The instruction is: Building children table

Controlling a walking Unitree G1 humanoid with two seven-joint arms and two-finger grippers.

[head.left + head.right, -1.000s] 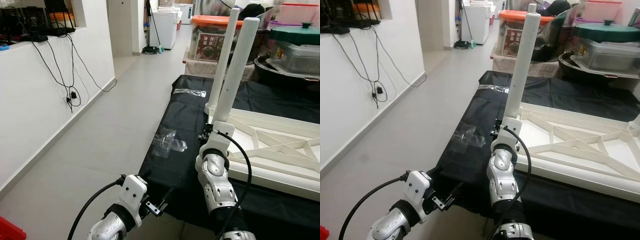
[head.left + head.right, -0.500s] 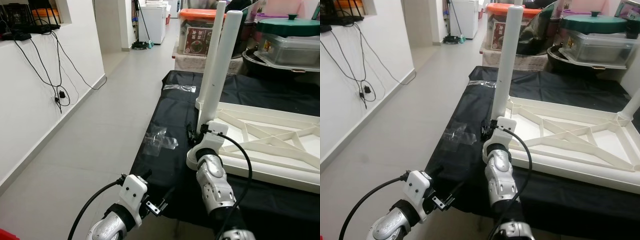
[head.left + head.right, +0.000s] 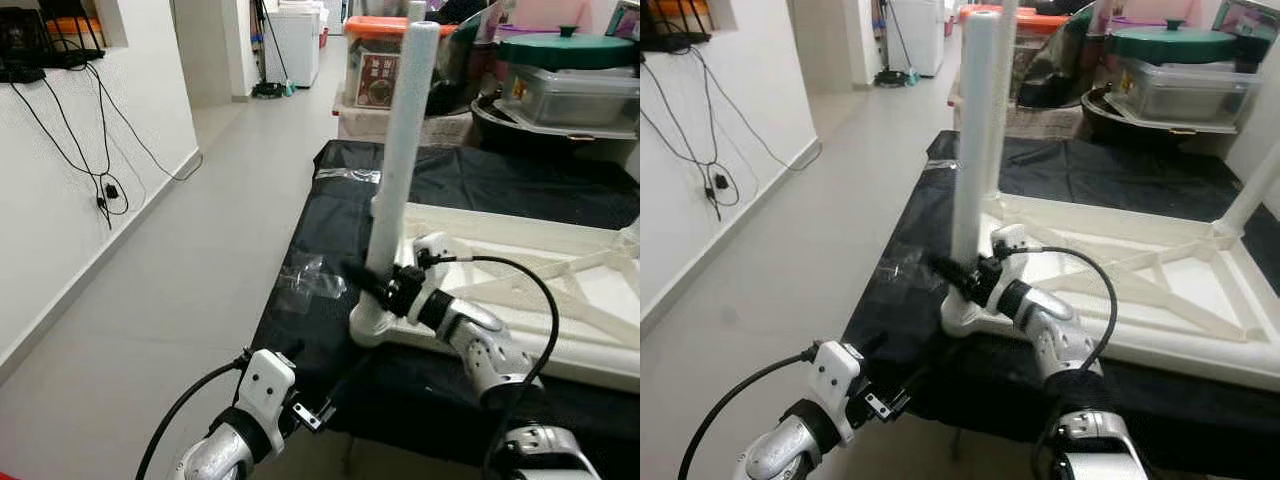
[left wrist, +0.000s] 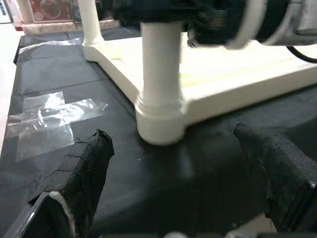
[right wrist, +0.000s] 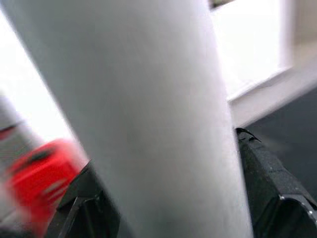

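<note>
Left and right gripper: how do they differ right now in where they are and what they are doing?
The right gripper is up at the near corner of the upturned white tabletop, its jaws around the upright white table leg low on the shaft; the left gripper sits lower, off the black mat's near edge, touching nothing. The right jaws are open around the leg; the left jaws stand open, aimed at the leg's base. Both have black fingers.
</note>
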